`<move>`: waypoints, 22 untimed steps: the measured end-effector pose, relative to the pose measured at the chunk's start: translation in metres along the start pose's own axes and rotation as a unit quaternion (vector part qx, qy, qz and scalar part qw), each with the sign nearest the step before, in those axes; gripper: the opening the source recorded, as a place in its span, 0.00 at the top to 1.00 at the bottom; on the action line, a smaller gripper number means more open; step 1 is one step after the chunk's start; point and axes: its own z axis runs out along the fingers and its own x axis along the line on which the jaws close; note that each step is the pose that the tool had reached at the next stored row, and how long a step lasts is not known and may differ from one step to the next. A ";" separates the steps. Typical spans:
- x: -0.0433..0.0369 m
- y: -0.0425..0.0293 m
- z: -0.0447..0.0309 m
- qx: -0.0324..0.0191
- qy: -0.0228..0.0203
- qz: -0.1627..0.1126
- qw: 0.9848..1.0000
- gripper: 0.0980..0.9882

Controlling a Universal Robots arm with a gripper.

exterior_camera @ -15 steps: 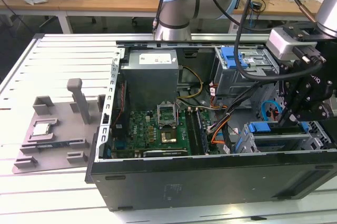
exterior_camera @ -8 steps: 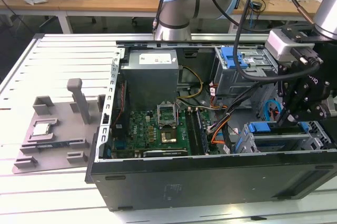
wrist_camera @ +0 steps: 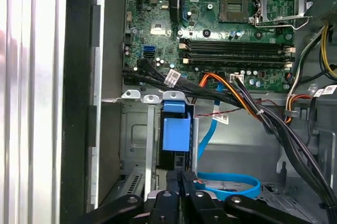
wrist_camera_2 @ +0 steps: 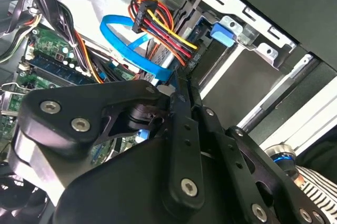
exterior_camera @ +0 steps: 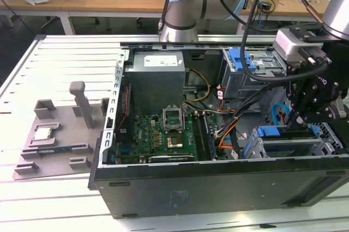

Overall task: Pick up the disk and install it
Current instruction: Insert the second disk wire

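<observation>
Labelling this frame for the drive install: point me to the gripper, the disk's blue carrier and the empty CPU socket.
gripper [exterior_camera: 301, 113]: exterior view, between the fingertips above the drive bay.
blue carrier [wrist_camera: 176, 133]: first wrist view, flat blue face of the tab in the bay.
CPU socket [wrist_camera: 233, 7]: first wrist view, dark centre of the open socket.

The gripper [exterior_camera: 307, 113] is matt black metal with bright screw heads. The computer case [exterior_camera: 218, 188] is dark painted sheet metal, its drive cage [wrist_camera: 138, 145] bare grey steel. The blue carrier [wrist_camera: 176, 133] looks smooth plastic.
</observation>
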 end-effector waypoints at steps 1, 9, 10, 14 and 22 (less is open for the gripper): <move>0.0000 0.0000 0.0002 0.000 0.000 0.000 1.000 0.93; -0.0007 0.0000 0.0024 0.000 0.000 0.000 1.000 0.93; -0.0007 0.0000 0.0027 0.000 0.000 0.000 1.000 0.92; -0.0015 0.0000 -0.0035 0.000 0.000 0.000 1.000 0.85; -0.0058 -0.0001 -0.0348 0.000 0.000 0.000 1.000 0.99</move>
